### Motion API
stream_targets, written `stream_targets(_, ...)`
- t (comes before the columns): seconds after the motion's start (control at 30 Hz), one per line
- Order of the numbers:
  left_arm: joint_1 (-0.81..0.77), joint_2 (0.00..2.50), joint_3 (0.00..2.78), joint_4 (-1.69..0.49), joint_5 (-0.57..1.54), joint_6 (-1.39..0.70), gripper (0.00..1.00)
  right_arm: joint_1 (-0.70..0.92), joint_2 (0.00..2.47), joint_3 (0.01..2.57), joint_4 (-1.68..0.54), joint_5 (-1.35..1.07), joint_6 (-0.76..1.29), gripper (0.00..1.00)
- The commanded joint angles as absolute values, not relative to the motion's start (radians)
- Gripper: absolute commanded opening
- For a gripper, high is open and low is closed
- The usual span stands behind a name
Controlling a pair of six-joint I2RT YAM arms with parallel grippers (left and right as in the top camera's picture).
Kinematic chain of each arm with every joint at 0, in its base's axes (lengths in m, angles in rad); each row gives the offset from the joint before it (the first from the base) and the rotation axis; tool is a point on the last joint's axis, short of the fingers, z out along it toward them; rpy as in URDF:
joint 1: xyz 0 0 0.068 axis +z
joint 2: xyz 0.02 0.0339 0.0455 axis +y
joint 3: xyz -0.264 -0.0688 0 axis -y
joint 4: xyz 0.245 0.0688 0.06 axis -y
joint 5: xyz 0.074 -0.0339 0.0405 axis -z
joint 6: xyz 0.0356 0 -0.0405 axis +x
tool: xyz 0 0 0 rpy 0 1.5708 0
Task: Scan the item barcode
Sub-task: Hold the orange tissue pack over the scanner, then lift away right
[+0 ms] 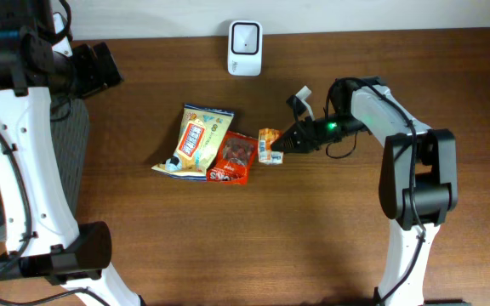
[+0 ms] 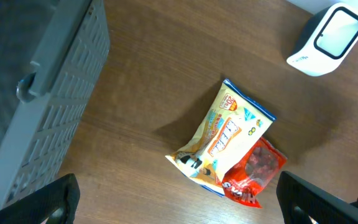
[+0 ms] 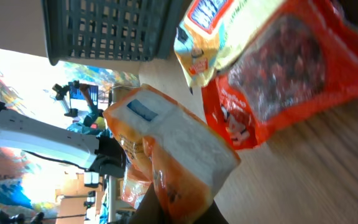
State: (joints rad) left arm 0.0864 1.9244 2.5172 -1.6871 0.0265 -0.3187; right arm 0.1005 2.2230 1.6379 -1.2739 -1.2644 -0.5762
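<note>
Gripping, R gripper (image 1: pixel 284 145): jaws closed tight on end of orange packet (image 1: pixel 269 146).
Orange packet: mid-table, just beside red bag (image 1: pixel 235 158), on R-arm side; lifted.
L gripper (image 2: pixel 178 199): fingers (image 2: pixel 55 200) spread wide, holding nothing, above table (image 1: pixel 313 238) near basket (image 2: pixel 48 93).
Scanner (image 1: pixel 245 36): white, upright at far table edge, well apart from packet.
Yellow bag (image 1: pixel 198 140): lying flat, overlapping red bag.
</note>
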Motion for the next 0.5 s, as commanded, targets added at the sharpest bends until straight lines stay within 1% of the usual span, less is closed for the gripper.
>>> stream_targets(0.0, 0.093, 1.922, 2.522, -1.688, 0.022, -0.329, 0.99, 0.106, 2.232, 1.669, -1.212, -1.324, -0.493, 0.04)
stream_targets(0.03, 0.093, 1.922, 2.522, -1.688, 0.022, -0.329, 0.99, 0.109, 2.232, 1.692, -1.132, -1.305, -0.361, 0.04)
stream_targets(0.07, 0.093, 1.922, 2.522, -1.688, 0.022, -0.329, 0.99, 0.118, 2.232, 1.728, -1.042, -1.214, -0.186, 0.04)
stream_targets(0.1, 0.093, 1.922, 2.522, -1.688, 0.022, -0.329, 0.99, 0.13, 2.232, 1.764, -0.967, -1.073, -0.015, 0.04)
stream_targets(0.13, 0.093, 1.922, 2.522, -1.688, 0.022, -0.329, 0.99, 0.151, 2.232, 1.816, -0.909, -0.864, 0.151, 0.04)
stream_targets(0.17, 0.093, 1.922, 2.522, -1.688, 0.022, -0.329, 0.99, 0.195, 2.232, 1.916, -0.843, -0.546, 0.302, 0.04)
stream_targets(0.2, 0.093, 1.922, 2.522, -1.688, 0.022, -0.329, 0.99, 0.229, 2.232, 1.983, -0.796, -0.327, 0.356, 0.04)
stream_targets(0.23, 0.093, 1.922, 2.522, -1.688, 0.023, -0.329, 0.99, 0.255, 2.232, 2.022, -0.743, -0.172, 0.357, 0.04)
stream_targets(0.27, 0.093, 1.922, 2.522, -1.688, 0.023, -0.329, 0.99, 0.298, 2.232, 2.057, -0.632, 0.04, 0.315, 0.04)
stream_targets(0.33, 0.093, 1.922, 2.522, -1.688, 0.022, -0.329, 0.99, 0.377, 2.237, 2.061, -0.37, 0.221, 0.06, 0.04)
stream_targets(0.43, 0.093, 1.922, 2.522, -1.688, 0.022, -0.329, 0.99, 0.452, 2.29, 2.061, -0.133, 0.489, -0.26, 0.04)
stream_targets(0.47, 0.093, 1.922, 2.522, -1.688, 0.022, -0.329, 0.99, 0.466, 2.324, 2.061, -0.062, 0.529, -0.381, 0.04)
